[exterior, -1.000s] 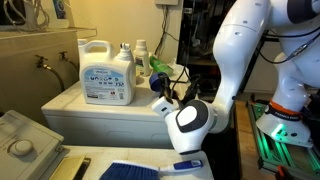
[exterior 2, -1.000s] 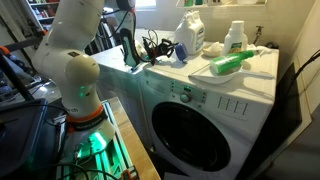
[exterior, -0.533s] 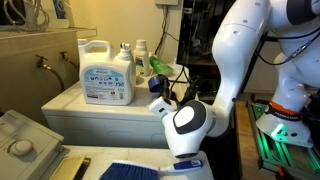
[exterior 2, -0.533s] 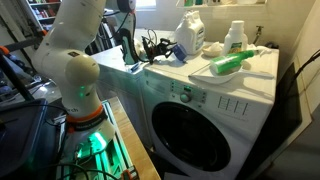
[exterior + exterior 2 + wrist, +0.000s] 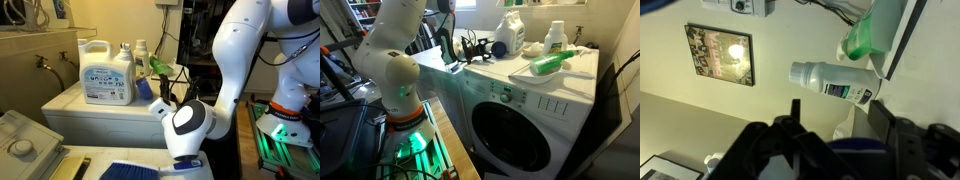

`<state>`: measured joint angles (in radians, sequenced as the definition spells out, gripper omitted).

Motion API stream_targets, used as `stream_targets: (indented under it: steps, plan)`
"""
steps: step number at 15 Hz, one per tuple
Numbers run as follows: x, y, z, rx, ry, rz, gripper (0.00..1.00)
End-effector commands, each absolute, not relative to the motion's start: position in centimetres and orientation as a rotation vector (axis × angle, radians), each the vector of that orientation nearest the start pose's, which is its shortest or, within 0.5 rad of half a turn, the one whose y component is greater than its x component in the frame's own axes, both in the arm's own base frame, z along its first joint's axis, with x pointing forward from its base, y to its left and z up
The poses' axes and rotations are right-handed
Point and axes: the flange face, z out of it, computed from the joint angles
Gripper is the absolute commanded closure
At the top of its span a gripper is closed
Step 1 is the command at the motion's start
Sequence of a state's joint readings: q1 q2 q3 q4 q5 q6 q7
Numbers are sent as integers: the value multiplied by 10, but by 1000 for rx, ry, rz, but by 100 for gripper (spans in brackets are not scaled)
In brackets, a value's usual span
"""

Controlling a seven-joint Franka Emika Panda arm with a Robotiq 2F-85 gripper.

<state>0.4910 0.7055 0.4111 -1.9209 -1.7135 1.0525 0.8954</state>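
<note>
In an exterior view, the gripper (image 5: 165,91) hangs low over the front edge of the washer top (image 5: 70,105), just right of the big detergent jug (image 5: 107,73). The robot's own wrist blocks a lot here, but I can make out the jaws and the blue thing from this side.

In an exterior view from the other side, it's clearer. The gripper (image 5: 477,45) is at the back left of the washer top (image 5: 520,78), and a dark blue round thing (image 5: 500,47) sits right at its tip, on the machine. The green bottle (image 5: 548,63) lies well apart, nearer the front.

Wrist view: the gripper (image 5: 837,118) has its jaws spread wide. The blue thing (image 5: 855,152) sits down between them, closer to the right finger. I can't tell if either finger touches it. A white bottle (image 5: 835,82) lies beyond.
</note>
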Motion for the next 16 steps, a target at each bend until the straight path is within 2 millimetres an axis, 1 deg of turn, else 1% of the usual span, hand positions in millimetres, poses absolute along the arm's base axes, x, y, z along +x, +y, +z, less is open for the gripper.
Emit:
stream_targets:
  steps: [1, 5, 9, 11, 12, 16]
  plan:
    - [460, 338, 196, 1315, 511, 413, 0]
    - [463, 340, 202, 1345, 491, 402, 0]
    - [473, 351, 223, 1427, 449, 460, 0]
    - [478, 360, 235, 1472, 452, 482, 0]
    - [479, 356, 227, 1405, 458, 473, 0]
    - [482, 365, 240, 1468, 433, 485, 0]
